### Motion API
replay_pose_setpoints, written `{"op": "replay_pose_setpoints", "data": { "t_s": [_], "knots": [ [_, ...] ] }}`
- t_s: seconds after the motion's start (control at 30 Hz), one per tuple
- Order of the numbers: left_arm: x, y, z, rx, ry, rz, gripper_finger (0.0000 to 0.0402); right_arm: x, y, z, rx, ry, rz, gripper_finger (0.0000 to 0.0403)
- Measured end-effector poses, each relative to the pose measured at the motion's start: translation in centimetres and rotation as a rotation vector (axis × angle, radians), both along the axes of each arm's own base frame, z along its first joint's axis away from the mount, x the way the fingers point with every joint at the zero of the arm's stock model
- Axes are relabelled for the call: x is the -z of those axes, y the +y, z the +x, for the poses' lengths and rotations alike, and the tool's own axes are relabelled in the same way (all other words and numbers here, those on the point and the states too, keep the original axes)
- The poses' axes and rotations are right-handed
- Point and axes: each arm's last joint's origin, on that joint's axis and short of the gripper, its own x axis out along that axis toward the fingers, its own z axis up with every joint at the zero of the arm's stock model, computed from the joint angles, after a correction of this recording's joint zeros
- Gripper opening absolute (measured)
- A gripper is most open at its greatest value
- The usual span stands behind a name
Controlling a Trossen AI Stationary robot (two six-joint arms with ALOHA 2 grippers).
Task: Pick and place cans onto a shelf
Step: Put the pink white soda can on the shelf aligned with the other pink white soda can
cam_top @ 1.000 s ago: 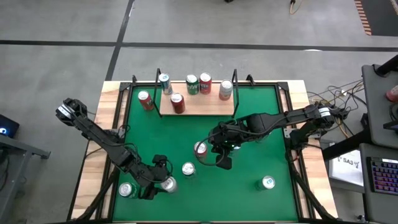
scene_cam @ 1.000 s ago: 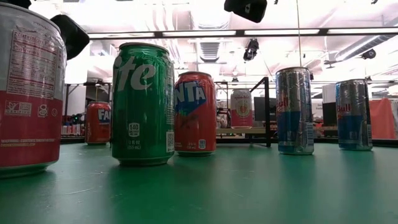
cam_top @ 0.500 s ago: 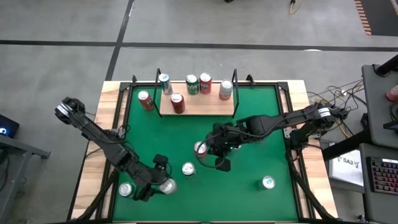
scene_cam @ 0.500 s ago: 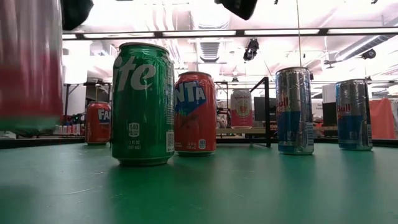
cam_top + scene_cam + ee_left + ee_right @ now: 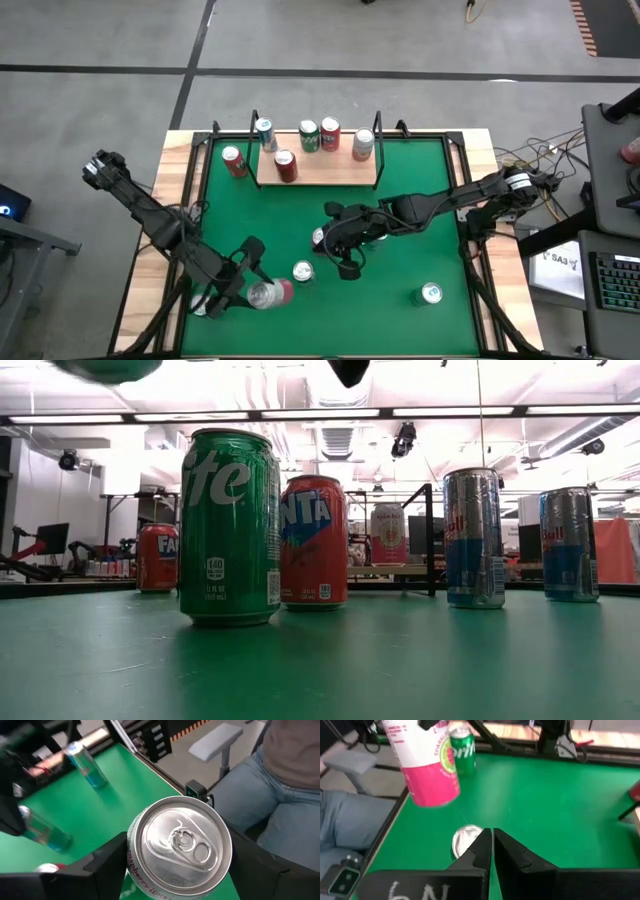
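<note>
We see the left tool (image 5: 243, 287) grasping a pink-and-white can (image 5: 268, 294) tipped sideways (right tool (image 5: 345, 262) clenched, empty), the shelf (image 5: 318, 170) lying well apart across the worktop (image 5: 400, 220).

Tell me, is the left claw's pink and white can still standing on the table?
No: in the right wrist view the pink and white can hangs tilted in the air, well above the green table.

"sprite" on green can (image 5: 462, 749).

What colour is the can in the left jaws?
White over pink can, clearest in the right wrist view.
</note>
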Motion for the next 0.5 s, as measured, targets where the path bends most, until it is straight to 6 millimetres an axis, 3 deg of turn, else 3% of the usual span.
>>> {"op": "replay_pose_setpoints", "data": {
  "t_s": [0.23, 0.5],
  "knots": [
    [-0.4, 1.3, 0.4, -0.017, -0.033, 0.052, 0.0270, -0.2, 0.3, 0.1, -0.030, -0.038, 0.037, 0.0028],
    [-0.3, 2.3, 1.0, -0.034, -0.047, 0.099, 0.0270, 0.0, 1.0, 0.2, -0.044, -0.033, 0.043, 0.0150]
  ]
}}
